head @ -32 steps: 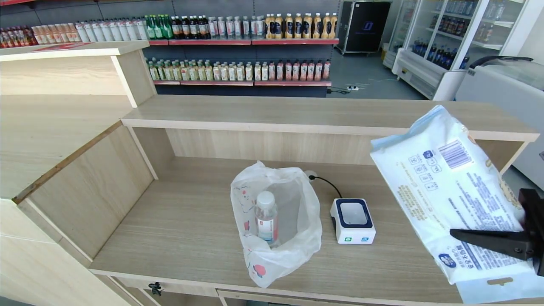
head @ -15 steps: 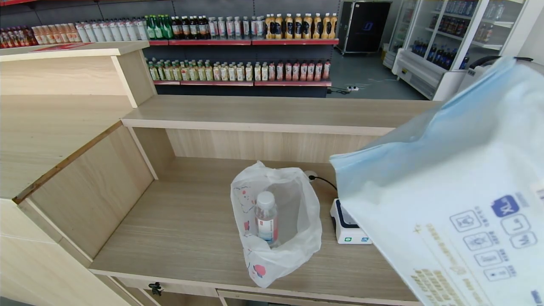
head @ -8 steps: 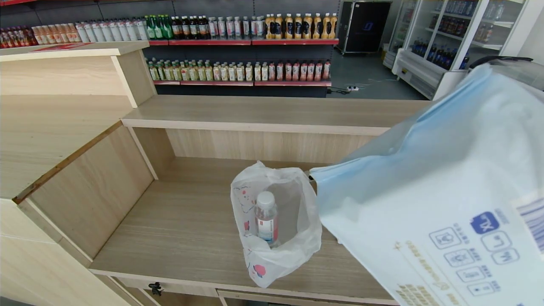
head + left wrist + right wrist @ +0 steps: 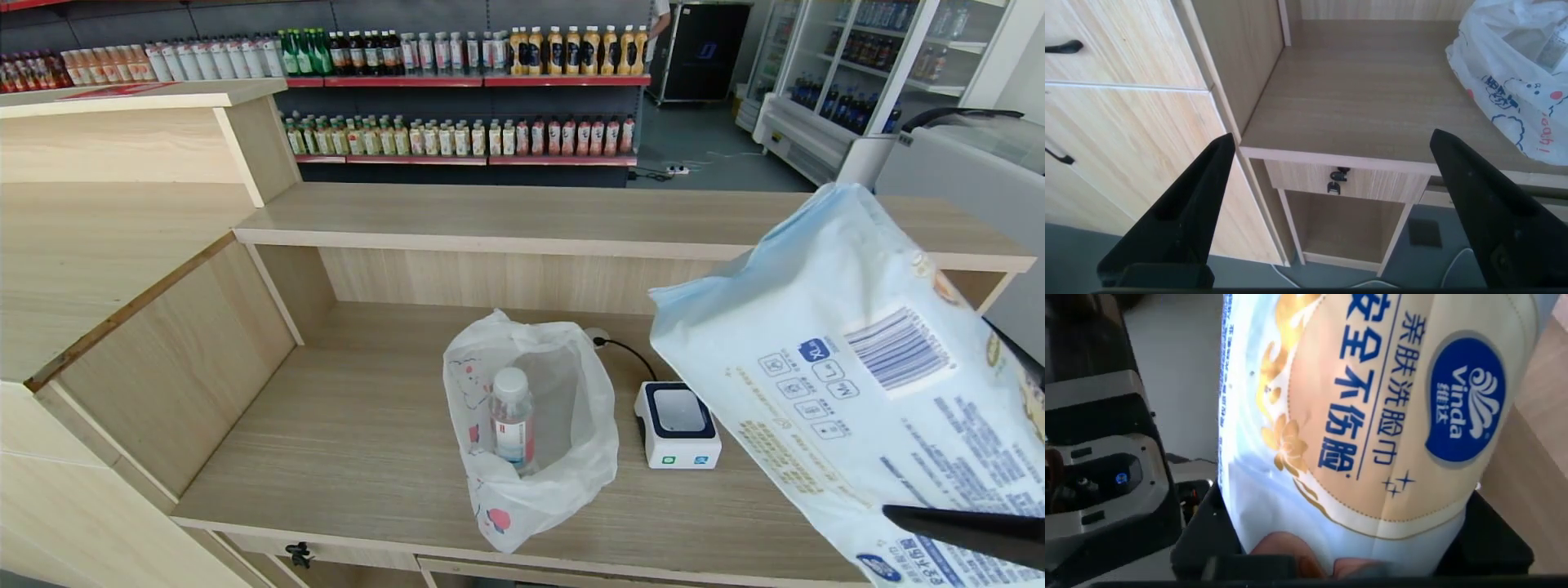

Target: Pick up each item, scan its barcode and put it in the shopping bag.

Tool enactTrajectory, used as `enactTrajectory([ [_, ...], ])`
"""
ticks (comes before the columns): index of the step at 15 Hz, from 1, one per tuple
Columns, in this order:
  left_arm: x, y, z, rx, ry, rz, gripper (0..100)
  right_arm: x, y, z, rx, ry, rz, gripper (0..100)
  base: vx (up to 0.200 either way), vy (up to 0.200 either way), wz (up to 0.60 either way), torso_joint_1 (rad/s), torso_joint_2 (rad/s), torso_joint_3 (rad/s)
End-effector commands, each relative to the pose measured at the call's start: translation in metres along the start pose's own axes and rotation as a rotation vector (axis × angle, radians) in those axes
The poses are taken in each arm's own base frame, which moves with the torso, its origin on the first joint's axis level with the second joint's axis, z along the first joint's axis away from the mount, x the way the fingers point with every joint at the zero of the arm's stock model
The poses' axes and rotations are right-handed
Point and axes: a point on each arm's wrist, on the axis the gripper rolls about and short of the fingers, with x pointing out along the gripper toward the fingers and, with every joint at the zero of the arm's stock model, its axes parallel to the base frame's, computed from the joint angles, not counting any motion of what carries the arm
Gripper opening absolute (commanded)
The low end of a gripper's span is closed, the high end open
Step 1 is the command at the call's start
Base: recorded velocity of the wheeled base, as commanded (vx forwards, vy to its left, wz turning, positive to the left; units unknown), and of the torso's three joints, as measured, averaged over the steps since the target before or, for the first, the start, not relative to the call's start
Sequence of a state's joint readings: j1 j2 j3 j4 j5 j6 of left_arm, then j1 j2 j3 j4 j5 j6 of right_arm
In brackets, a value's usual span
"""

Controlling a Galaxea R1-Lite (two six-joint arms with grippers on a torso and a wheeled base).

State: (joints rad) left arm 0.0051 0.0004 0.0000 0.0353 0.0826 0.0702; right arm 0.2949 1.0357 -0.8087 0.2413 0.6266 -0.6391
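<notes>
A large white and blue soft package (image 4: 849,384) hangs tilted over the right side of the counter, with its barcode (image 4: 898,349) facing up. My right gripper (image 4: 927,523) is shut on its lower end; one black finger (image 4: 971,531) crosses the pack. The right wrist view has the package (image 4: 1372,416) clamped in my right gripper (image 4: 1351,559). The white scanner (image 4: 678,425) sits on the counter just left of the package. Left of the scanner stands the open white shopping bag (image 4: 563,457) with a clear bottle (image 4: 513,425) upright inside. My left gripper (image 4: 1331,212) is open, in front of the counter's edge.
A black cable (image 4: 624,347) runs from the scanner to the back wall. A raised wooden ledge (image 4: 522,216) borders the counter behind, and a side panel (image 4: 180,359) closes it on the left. A drawer with a lock (image 4: 1335,178) sits under the counter's front edge.
The package swung up close to the head camera and hid the scanner. It has since dropped back to the right, so the scanner and the barcode show again.
</notes>
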Motion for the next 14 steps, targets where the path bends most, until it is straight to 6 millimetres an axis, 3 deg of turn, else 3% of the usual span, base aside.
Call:
enactTrajectory([
  [1,0.000,0.000,0.000,0.000,0.000,0.001,100,-0.012,-0.023,-0.047,-0.012,0.214,-0.236,0,0.000,0.000,0.00,0.000,0.00,0.000],
  [3,0.000,0.000,0.000,0.000,0.000,0.000,100,-0.017,-0.030,-0.059,-0.043,0.268,-0.274,0,0.000,0.000,0.00,0.000,0.00,0.000],
  [6,0.000,0.000,0.000,0.000,0.000,0.000,100,-0.032,-0.056,-0.079,-0.092,0.367,-0.400,0,0.000,0.000,0.00,0.000,0.00,0.000],
  [9,0.000,0.000,0.000,0.000,0.000,0.001,100,-0.035,-0.075,-0.085,-0.169,0.378,-0.436,0,0.000,0.000,0.00,0.000,0.00,0.000],
  [14,0.000,0.000,0.000,0.000,0.000,0.001,100,-0.029,-0.106,-0.120,-0.400,0.487,-0.436,0,0.000,0.000,0.60,0.000,0.00,0.001],
])
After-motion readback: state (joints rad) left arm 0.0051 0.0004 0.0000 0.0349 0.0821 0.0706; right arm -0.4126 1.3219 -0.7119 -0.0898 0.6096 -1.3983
